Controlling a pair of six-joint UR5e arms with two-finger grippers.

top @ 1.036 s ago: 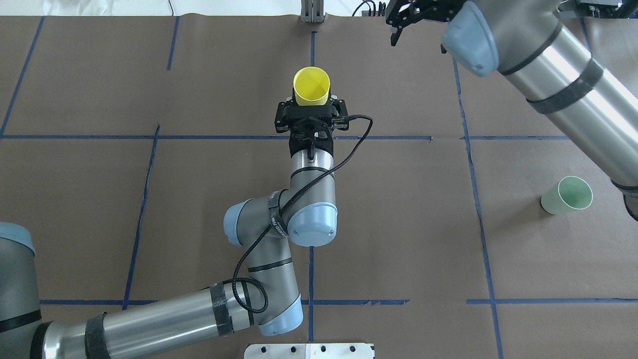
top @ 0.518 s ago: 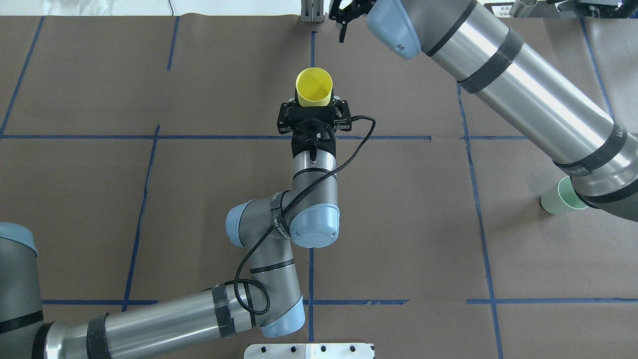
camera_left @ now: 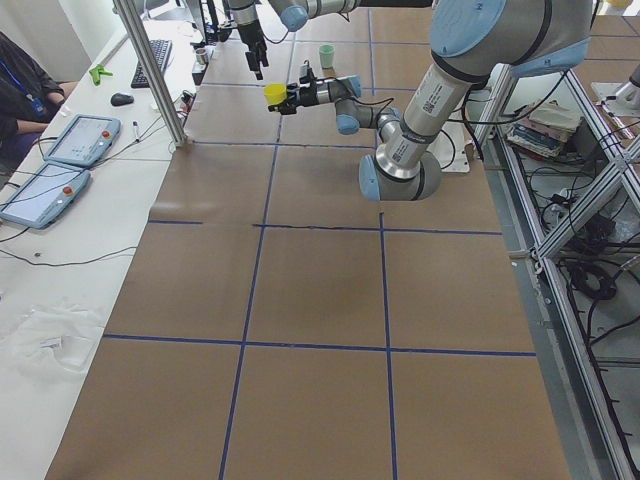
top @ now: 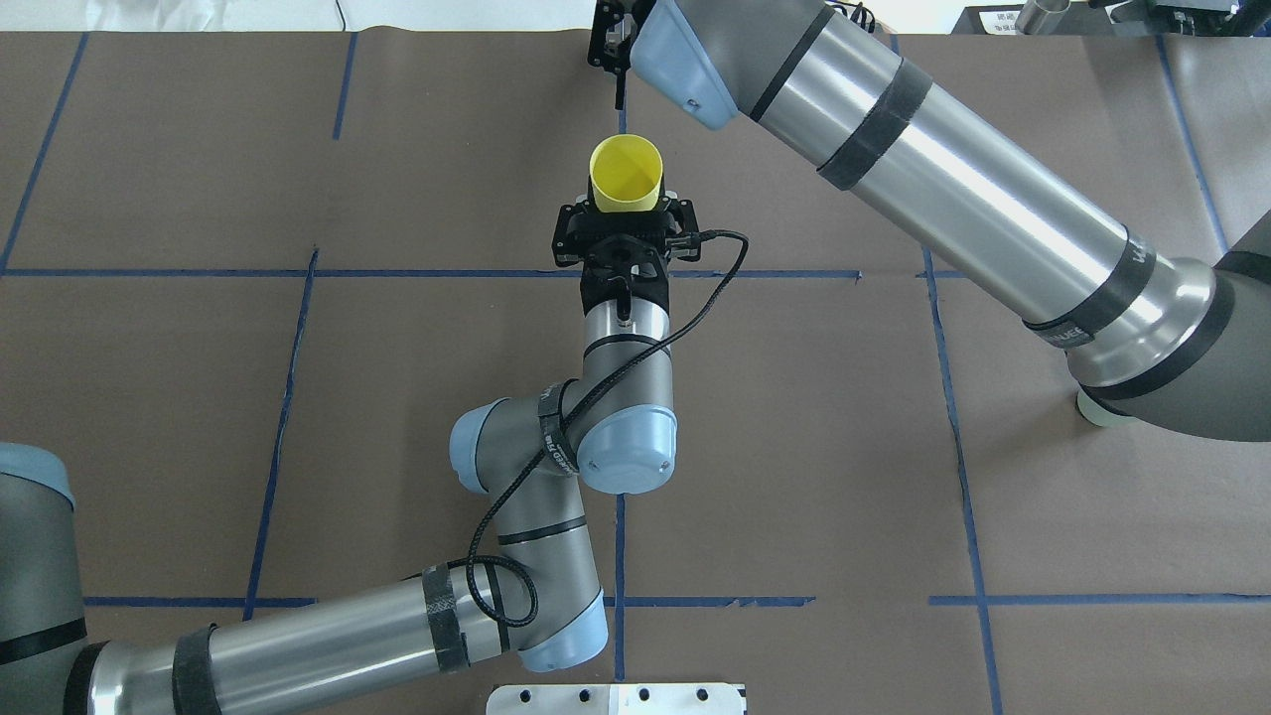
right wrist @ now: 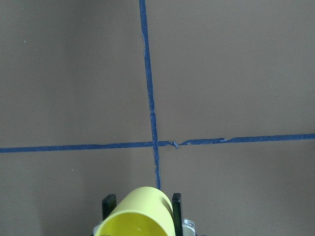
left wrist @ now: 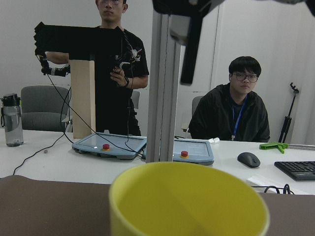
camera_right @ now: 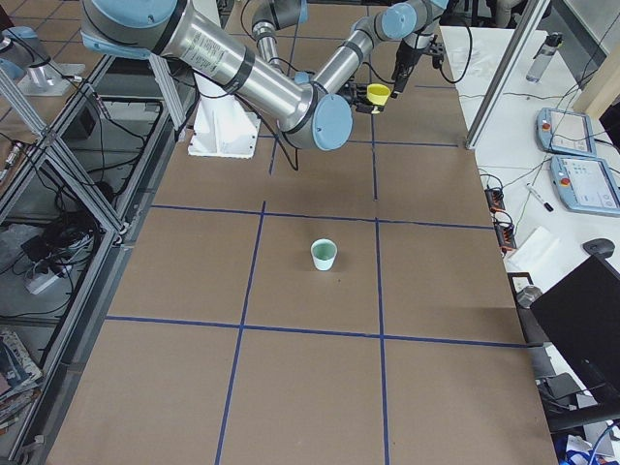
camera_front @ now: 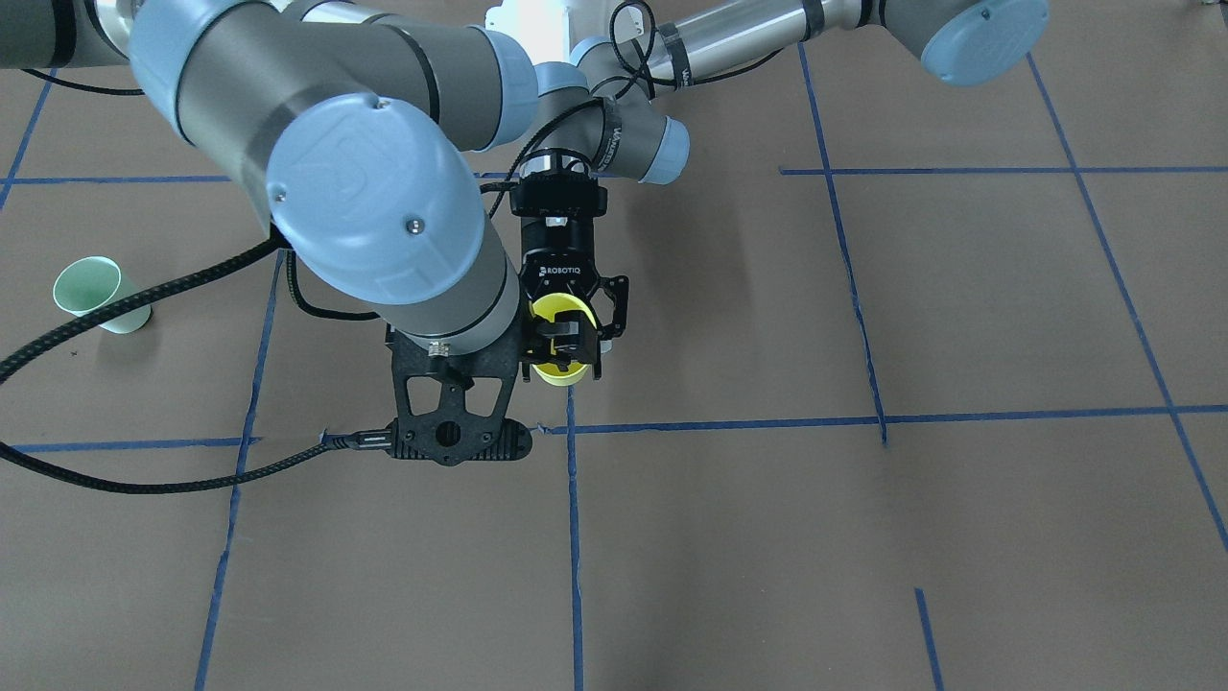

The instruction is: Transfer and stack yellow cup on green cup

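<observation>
Where the right arm [top: 953,189] crosses, the green cup [top: 1092,414] barely shows.

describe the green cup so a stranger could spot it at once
On the brown table gridded with blue tape, look to the robot's right half. The green cup stands upright there, alone on the paper. It is pale mint, unlike the bright yellow cup clamped in the left gripper.
</observation>
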